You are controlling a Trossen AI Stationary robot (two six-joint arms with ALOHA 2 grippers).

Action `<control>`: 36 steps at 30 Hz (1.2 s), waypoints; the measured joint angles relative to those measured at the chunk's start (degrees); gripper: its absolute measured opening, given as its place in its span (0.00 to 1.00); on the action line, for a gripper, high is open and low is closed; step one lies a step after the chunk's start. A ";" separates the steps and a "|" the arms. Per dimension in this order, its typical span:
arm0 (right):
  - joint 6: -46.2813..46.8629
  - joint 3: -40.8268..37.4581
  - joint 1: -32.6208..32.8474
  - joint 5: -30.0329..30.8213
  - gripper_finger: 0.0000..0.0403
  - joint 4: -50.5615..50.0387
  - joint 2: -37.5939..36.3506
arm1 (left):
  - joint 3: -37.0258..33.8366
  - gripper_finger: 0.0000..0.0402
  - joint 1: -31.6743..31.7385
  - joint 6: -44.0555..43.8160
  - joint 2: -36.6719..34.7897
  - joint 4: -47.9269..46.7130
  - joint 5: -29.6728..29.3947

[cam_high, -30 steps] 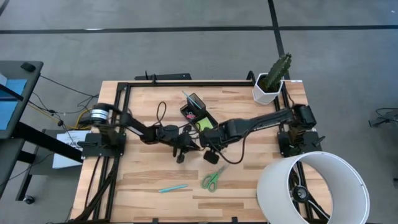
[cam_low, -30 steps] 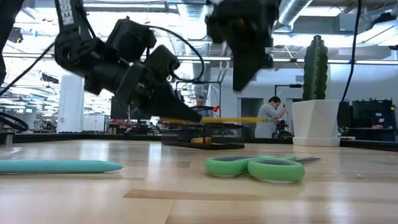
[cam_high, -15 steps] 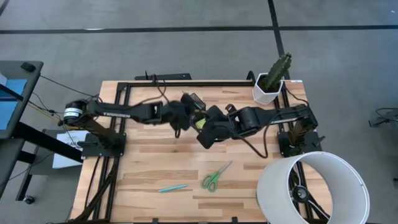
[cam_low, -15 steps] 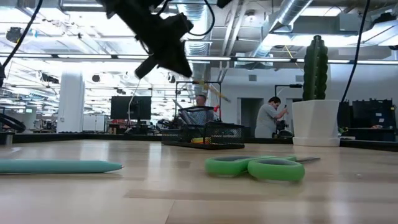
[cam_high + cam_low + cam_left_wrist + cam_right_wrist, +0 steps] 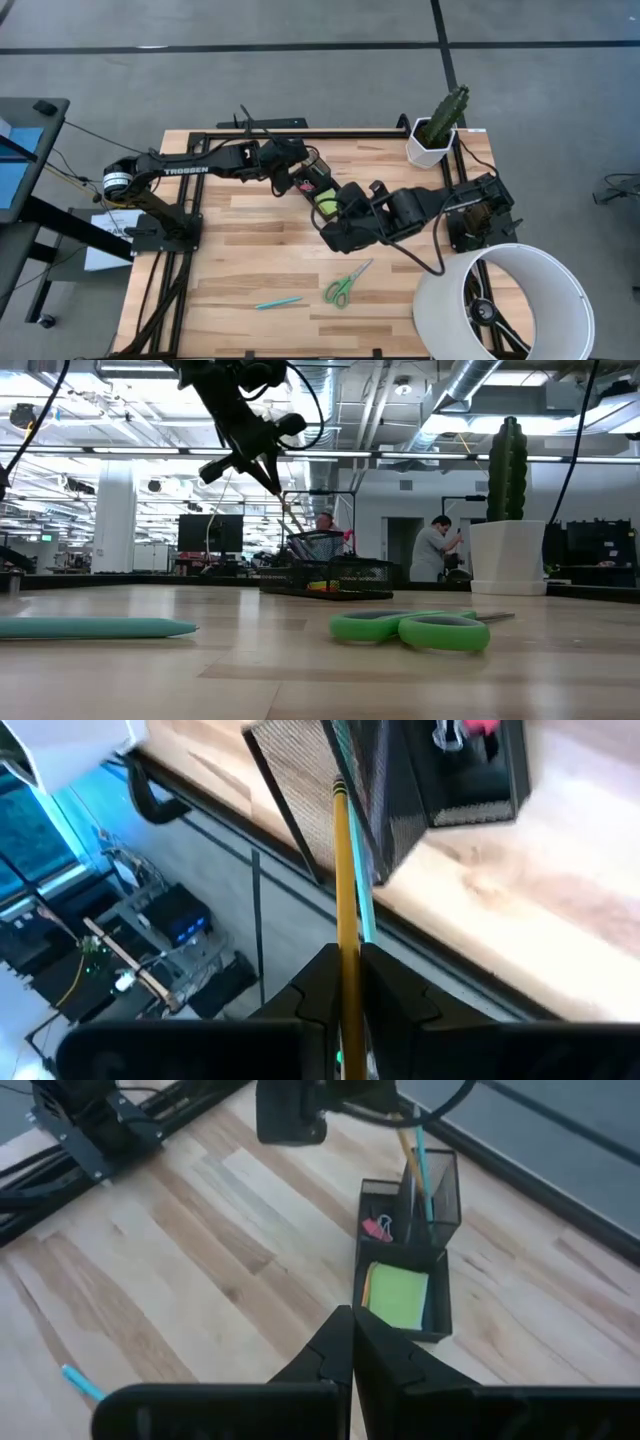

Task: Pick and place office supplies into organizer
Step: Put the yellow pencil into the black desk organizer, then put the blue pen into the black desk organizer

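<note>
The black mesh organizer (image 5: 315,185) stands at the table's far middle, its cup (image 5: 430,1180) behind its low tray. A lime sticky pad (image 5: 398,1295) and a pink clip (image 5: 377,1228) lie in the tray. A teal pen (image 5: 420,1150) stands in the cup. My left gripper (image 5: 290,165) hangs over the cup, shut on a yellow pencil (image 5: 345,880). My right gripper (image 5: 330,235) is shut and empty, on the near side of the organizer. Green scissors (image 5: 340,285) and a second teal pen (image 5: 277,302) lie flat on the table. My left gripper pinches the yellow pencil's shaft (image 5: 348,955) between its two fingers. The pencil runs on forward past the fingertips. It slants down from the table's left toward the cup, lifted clear of the table, and its lower end (image 5: 410,1175) is at the cup's opening beside the teal pen.
A white pot with a cactus (image 5: 432,140) stands at the far right corner. A large white cylinder (image 5: 500,300) is at the near right. People show in the room beyond the table in the low view (image 5: 435,550).
My left gripper has risen from the table's middle and gone toward the far edge, over the organizer, still shut on the yellow pencil. The pencil was level a second ago and now slants down into the cup's opening.
</note>
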 joint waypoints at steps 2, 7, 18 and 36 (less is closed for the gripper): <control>0.02 0.00 0.18 1.01 0.00 0.02 0.00 | 0.00 0.07 -0.04 -0.32 0.00 0.28 0.83; 0.02 0.00 -0.30 0.99 0.00 0.08 0.00 | 0.00 0.07 0.10 0.20 0.16 0.44 7.51; -0.28 -0.02 0.04 0.68 0.00 -0.22 0.07 | 0.02 0.15 0.10 -7.57 10.38 11.04 7.83; 0.02 -0.02 1.62 0.60 0.00 -5.20 0.07 | 0.00 0.28 -3.94 -10.62 5.81 18.00 -1.18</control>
